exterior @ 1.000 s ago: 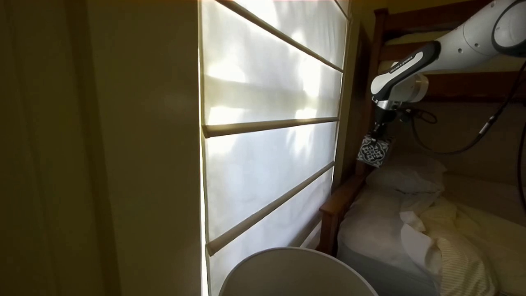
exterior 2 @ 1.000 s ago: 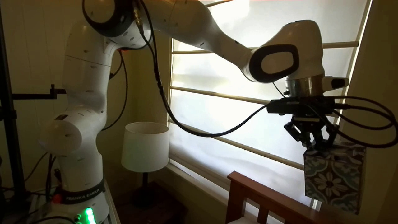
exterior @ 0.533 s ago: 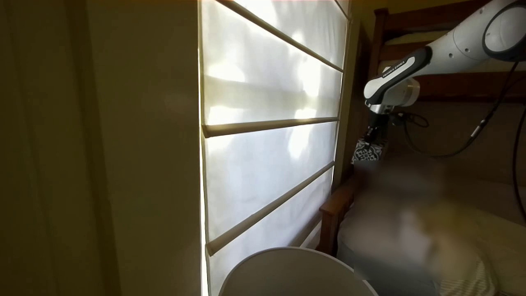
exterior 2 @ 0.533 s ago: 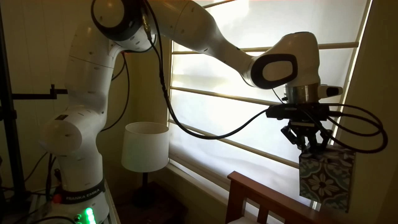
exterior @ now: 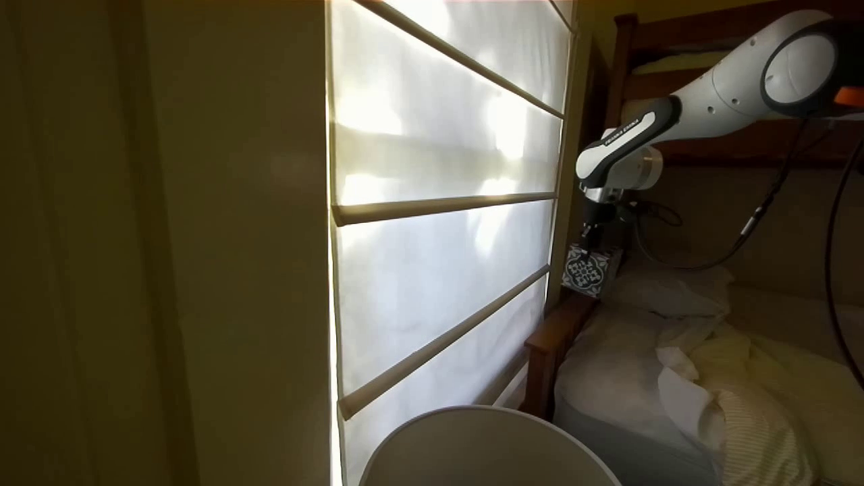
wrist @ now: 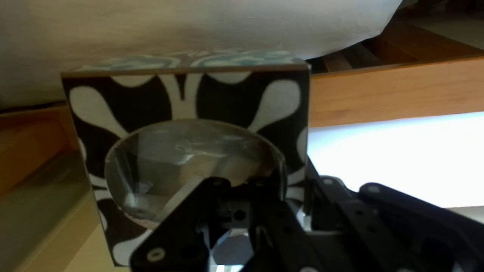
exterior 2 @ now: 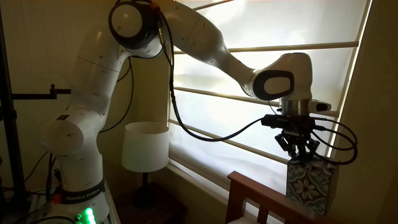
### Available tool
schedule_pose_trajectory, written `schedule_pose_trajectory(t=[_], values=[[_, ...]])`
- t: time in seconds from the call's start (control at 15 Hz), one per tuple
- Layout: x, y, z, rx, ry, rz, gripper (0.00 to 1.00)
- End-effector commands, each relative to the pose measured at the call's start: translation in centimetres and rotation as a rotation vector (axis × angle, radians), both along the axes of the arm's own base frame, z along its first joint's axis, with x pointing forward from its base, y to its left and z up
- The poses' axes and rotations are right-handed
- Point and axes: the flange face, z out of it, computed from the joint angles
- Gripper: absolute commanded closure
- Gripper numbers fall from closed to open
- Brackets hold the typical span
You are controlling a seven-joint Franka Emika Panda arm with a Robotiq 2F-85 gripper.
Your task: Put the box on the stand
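Observation:
The box (exterior 2: 306, 186) is cube-shaped with a dark and white floral lattice pattern. My gripper (exterior 2: 300, 156) is shut on its upper side and holds it in the air. In an exterior view the box (exterior: 584, 271) hangs under the gripper (exterior: 588, 248), just above or behind the wooden bed end. In the wrist view the box (wrist: 242, 87) shows an oval opening with clear film; the gripper (wrist: 298, 192) pinches the rim of the opening, fingertips partly hidden. A dark wooden stand (exterior 2: 168, 203) with a lamp on it is low beside the robot base.
The white lamp (exterior 2: 145, 147) fills much of the stand; its shade (exterior: 486, 445) also shows up close. A wooden bed end (exterior 2: 264, 196) rises between box and stand. A bed with a pillow (exterior: 665, 287) lies alongside. A window blind (exterior 2: 217, 115) is behind; a cable loops from the arm.
The arm has carried the box leftward and somewhat lower in both exterior views, nearer the bed end. The grip on the box is unchanged.

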Motion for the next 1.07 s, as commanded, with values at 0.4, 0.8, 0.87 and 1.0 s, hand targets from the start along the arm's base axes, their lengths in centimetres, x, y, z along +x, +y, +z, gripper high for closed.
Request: schedule_pose_trajectory(t=[0.4,0.8,0.87,1.0], values=[[2.6,1.1,-2.9,-0.003,0.147,-0.005,0.99],[3.6,1.8,-4.5,0.024,0.135,0.04,0.99],[3.7,1.9,-4.7,0.027,0.138,0.042,0.99],[3.9,2.1,-4.9,0.029,0.143,0.048,0.99]])
